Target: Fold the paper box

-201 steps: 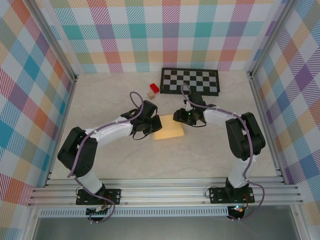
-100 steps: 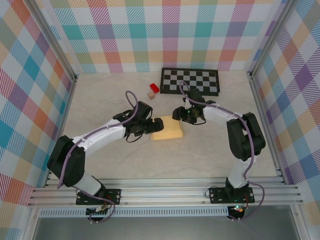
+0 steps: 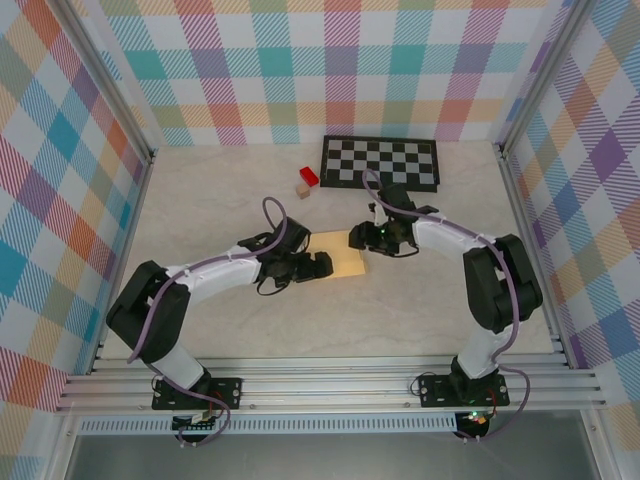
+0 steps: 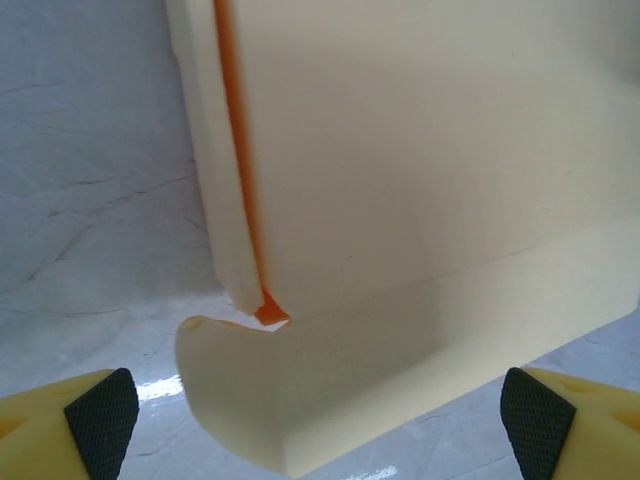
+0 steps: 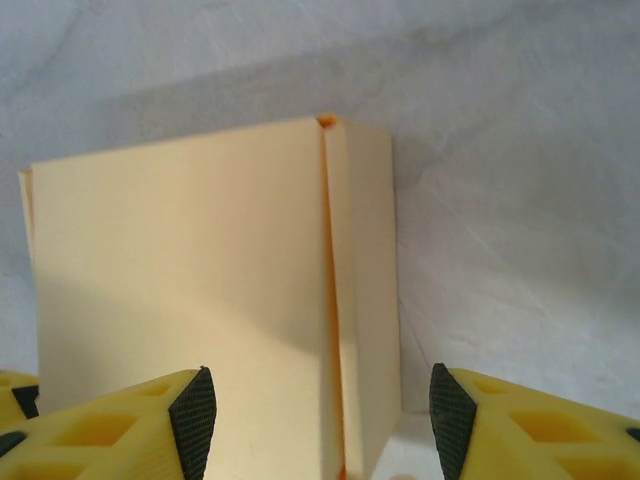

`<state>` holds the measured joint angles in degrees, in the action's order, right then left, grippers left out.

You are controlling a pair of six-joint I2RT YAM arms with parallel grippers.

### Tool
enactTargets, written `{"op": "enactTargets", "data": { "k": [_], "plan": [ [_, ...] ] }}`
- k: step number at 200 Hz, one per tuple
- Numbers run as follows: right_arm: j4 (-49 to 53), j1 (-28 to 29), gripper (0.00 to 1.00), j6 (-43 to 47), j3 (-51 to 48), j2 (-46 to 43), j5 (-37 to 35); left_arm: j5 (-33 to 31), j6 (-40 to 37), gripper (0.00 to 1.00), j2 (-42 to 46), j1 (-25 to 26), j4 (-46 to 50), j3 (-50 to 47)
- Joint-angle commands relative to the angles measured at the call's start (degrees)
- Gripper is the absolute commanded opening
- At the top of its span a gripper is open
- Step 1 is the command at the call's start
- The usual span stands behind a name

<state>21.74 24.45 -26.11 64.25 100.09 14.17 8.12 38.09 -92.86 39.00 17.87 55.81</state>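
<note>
The paper box (image 3: 342, 256) lies flat near the middle of the tabletop (image 3: 250, 330), with an arm at each end, most likely so that one can steady it while the other works the end that is not yet closed. The left gripper (image 3: 322, 265) faces the box's near-left end with its jaws spread wide and nothing in them. In its wrist view only the left pad stands outside the span of a loose end flap (image 4: 330, 395), which curls off the table toward the camera, untucked. That spread looks chosen to take in part of the flap's width before pushing or pinching it. The right gripper (image 3: 358, 238) sits at the far-right end, released as well. One finger (image 5: 193, 415) hangs over the box's top face and the other stands just clear of its side edge, so it clamps nothing and seems placed to press down or block the box from sliding. An orange seam (image 4: 238, 170) runs lengthwise beside a narrow side strip, straight away from each wrist camera. From this I judge that the long axis lies along the line between the two grippers, slanting from near-left to far-right, with the open flap end pointing at the left gripper. The arms hide too much of the box from above to confirm this. The red block (image 3: 308, 176), tan block (image 3: 302, 189) and checkerboard mat (image 3: 380, 162) sit well apart, toward the far edge.
</note>
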Motion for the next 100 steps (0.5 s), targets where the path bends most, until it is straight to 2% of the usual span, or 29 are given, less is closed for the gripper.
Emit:
{"op": "enactTargets", "data": {
  "k": [1, 26, 100],
  "plan": [
    [1.16, -0.01, 0.61, 1.12, -2.73, -2.85, 0.94, 0.53, -0.07, 0.94, -1.40, 1.15, 0.08, 2.35],
    [1.44, -0.04, 0.61, 0.93, -4.73, -4.48, 2.00, -0.06, 0.80, 0.90, -1.37, 1.33, 1.10, 2.55],
    [-0.51, 2.94, 0.57, -3.09, -7.25, -8.10, 6.03, 1.93, 3.39, 0.59, -1.22, 3.77, 2.00, 5.28]
  ]
}}
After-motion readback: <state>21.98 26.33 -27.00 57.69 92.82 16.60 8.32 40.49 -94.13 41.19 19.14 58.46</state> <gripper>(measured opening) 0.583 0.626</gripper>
